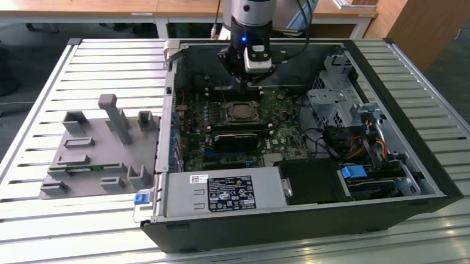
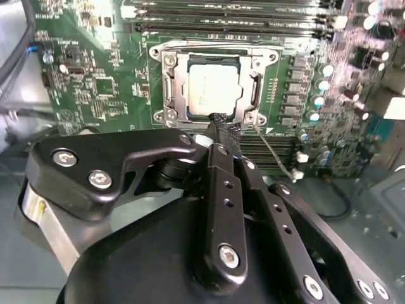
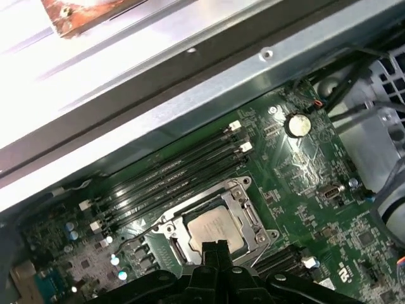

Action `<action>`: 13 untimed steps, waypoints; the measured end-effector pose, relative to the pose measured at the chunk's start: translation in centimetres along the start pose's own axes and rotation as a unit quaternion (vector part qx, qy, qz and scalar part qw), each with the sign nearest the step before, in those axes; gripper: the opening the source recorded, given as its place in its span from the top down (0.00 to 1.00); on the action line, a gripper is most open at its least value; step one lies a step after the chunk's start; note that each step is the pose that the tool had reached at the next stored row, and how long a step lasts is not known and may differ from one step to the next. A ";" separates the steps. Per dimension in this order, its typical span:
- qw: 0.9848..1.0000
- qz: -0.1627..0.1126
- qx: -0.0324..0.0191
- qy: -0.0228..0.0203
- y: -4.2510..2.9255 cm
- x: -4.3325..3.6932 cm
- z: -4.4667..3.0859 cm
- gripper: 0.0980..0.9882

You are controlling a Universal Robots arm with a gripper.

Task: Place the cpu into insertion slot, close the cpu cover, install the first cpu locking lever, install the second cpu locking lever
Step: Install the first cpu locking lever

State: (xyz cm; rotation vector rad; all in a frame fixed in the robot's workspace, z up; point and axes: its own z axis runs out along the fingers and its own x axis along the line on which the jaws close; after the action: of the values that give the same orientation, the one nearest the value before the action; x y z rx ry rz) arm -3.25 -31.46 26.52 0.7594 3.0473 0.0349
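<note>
Silver-grey first: finding the small flat square metal-topped cpu (image 2: 212, 85) lying in its socket (image 2: 159, 56), framed by the thin grey metal cpu cover (image 2: 169, 88) lying flat around it. Seeing a thin wire lever (image 2: 273, 152) sticking out from one socket corner over the green circuit board (image 2: 95, 82). Noting the black gripper (image 2: 221, 121) poised at the socket edge, fingers drawn together, gripping nothing visible. Spotting the open black computer case (image 1: 294, 225) resting on a slatted metal table (image 1: 44, 231).

A robotics lab: beneath the jaws of the gripper (image 1: 251, 83) an open computer case (image 1: 294, 226) lies on a slatted metal bench (image 1: 110, 58), wooden desks (image 1: 96, 6) beyond them.
</note>
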 end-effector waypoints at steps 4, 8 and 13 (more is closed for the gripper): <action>1.000 -0.026 0.000 0.001 0.00 0.00 0.00 0.99; 0.999 -0.048 0.000 0.001 0.00 0.00 0.00 0.99; 0.997 -0.076 0.000 0.002 0.00 0.00 0.00 0.99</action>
State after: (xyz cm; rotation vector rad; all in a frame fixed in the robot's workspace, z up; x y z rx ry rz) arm -3.25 -31.46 26.52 0.5271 3.0976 0.0350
